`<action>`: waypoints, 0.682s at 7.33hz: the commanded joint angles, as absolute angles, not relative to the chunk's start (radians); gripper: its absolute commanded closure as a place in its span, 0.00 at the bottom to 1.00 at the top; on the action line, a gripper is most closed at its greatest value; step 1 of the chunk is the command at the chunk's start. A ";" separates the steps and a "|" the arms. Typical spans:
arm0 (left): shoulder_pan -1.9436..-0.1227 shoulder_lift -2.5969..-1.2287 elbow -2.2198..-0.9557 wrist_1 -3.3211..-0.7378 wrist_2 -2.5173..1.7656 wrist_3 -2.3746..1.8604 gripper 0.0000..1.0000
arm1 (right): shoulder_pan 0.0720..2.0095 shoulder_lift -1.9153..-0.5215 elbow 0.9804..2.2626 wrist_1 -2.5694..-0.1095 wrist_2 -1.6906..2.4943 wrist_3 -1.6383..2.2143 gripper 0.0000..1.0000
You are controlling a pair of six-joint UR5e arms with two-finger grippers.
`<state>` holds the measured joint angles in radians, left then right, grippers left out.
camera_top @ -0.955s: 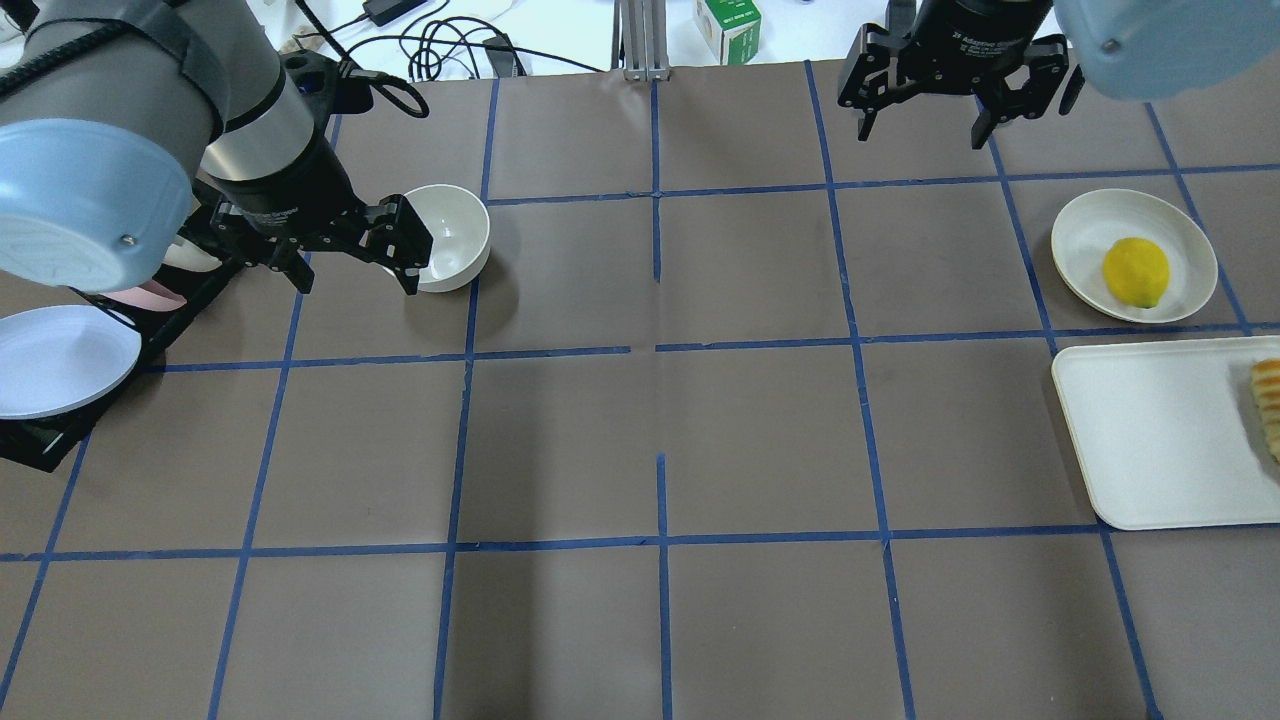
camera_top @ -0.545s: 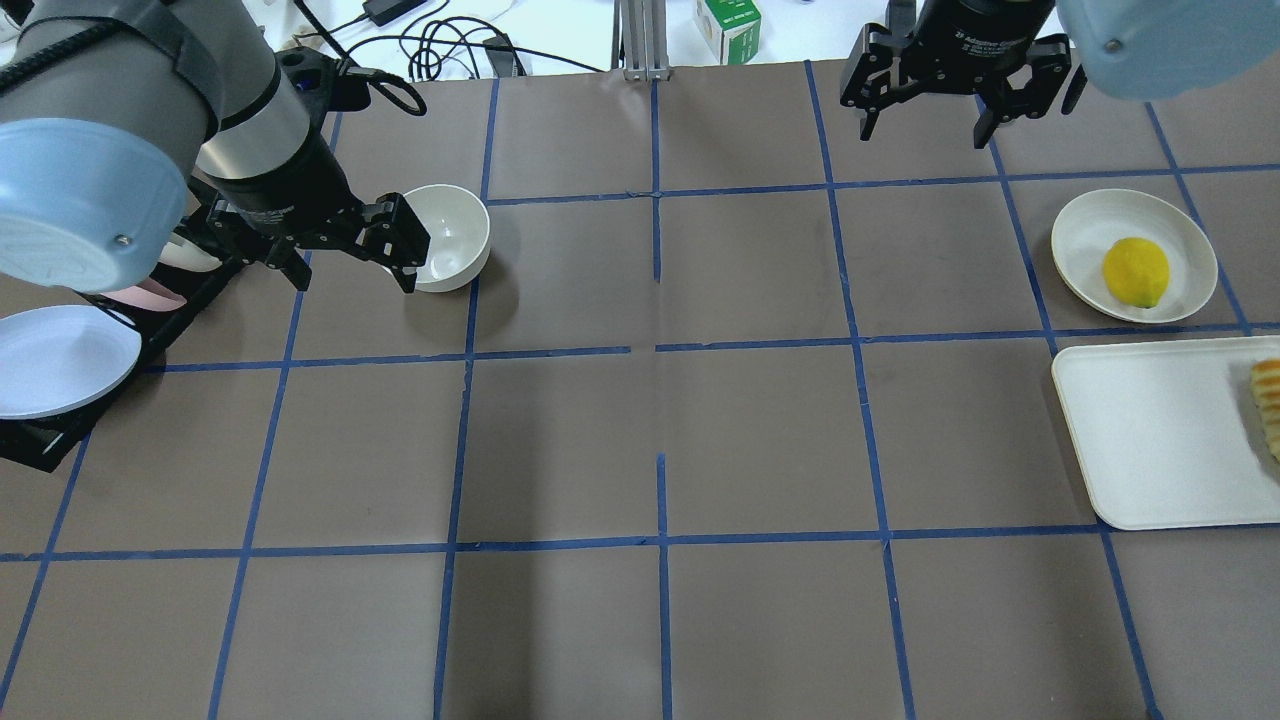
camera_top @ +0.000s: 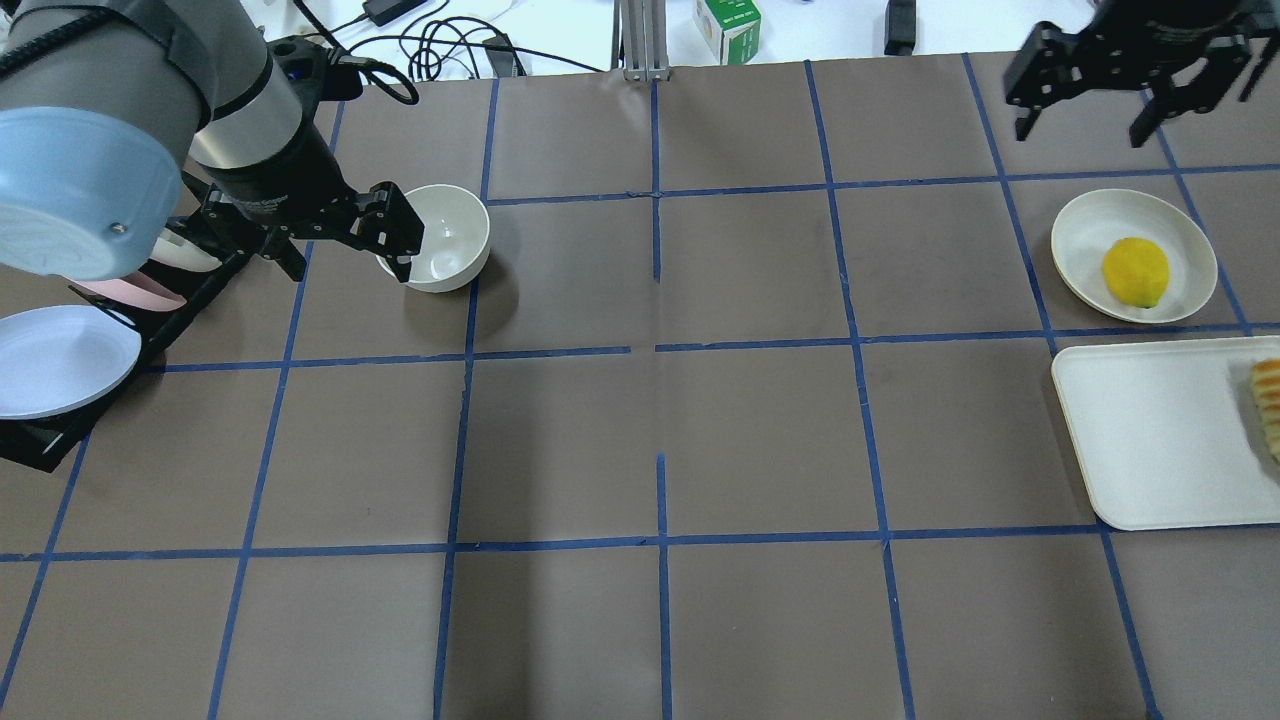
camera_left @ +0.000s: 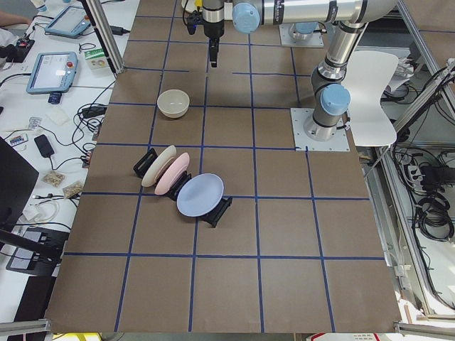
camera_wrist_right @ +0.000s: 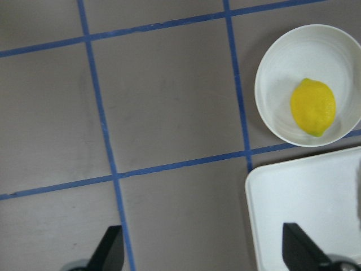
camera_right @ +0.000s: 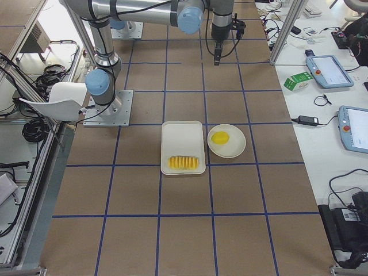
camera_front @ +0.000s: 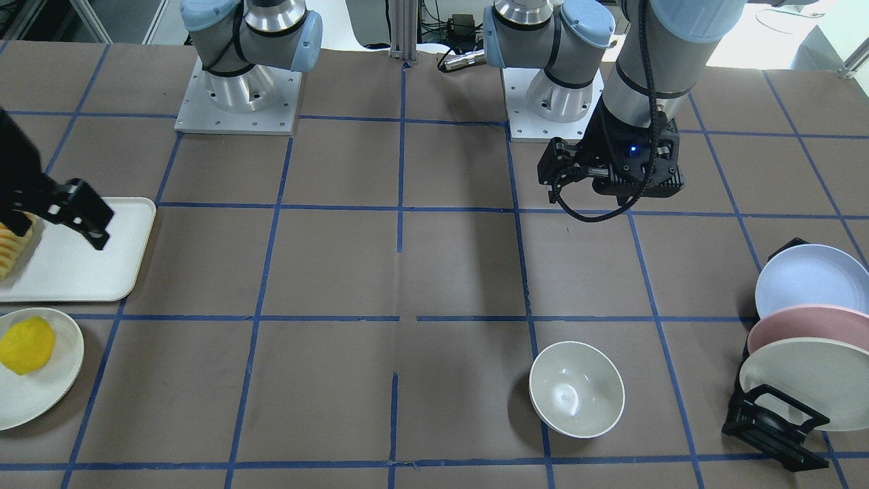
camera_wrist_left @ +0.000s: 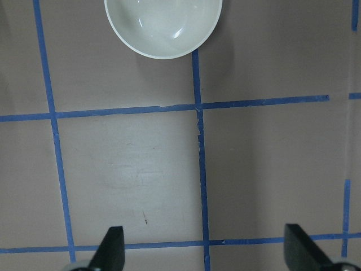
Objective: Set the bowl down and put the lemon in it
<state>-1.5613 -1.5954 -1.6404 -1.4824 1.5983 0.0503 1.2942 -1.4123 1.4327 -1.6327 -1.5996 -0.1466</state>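
Brown gridded table (camera_top: 660, 440): overhead, spread left gripper (camera_wrist_left: 206, 251) overlaps bowl (camera_front: 577, 388) near far-left corner; front view shows them apart. Right gripper (camera_wrist_right: 204, 248) also spread; lemon (camera_wrist_right: 313, 107) by right edge.

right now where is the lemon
In the overhead view the lemon lies on the shallow white plate at the table's right side, next to the white tray.

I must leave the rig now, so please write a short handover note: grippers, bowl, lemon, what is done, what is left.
Left gripper: open, empty, above the table beside the bowl.
Right gripper: open, empty, above the table, not over the lemon.
Bowl: upright on the table, free.
Lemon: on the plate.
Done: bowl seems placed.
Left: pick the lemon and put it in the bowl.
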 commanded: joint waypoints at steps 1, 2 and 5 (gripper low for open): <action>-1.521 -1.629 -1.634 -1.427 1.598 0.052 0.00 | 1.129 -1.317 1.442 -1.704 -1.601 -0.520 0.00; -1.453 -1.666 -1.615 -1.389 1.579 0.057 0.00 | 1.093 -1.265 1.468 -1.774 -1.591 -0.566 0.00; -1.411 -1.863 -1.589 -1.159 1.565 0.058 0.00 | 1.080 -1.068 1.583 -2.121 -1.591 -0.618 0.00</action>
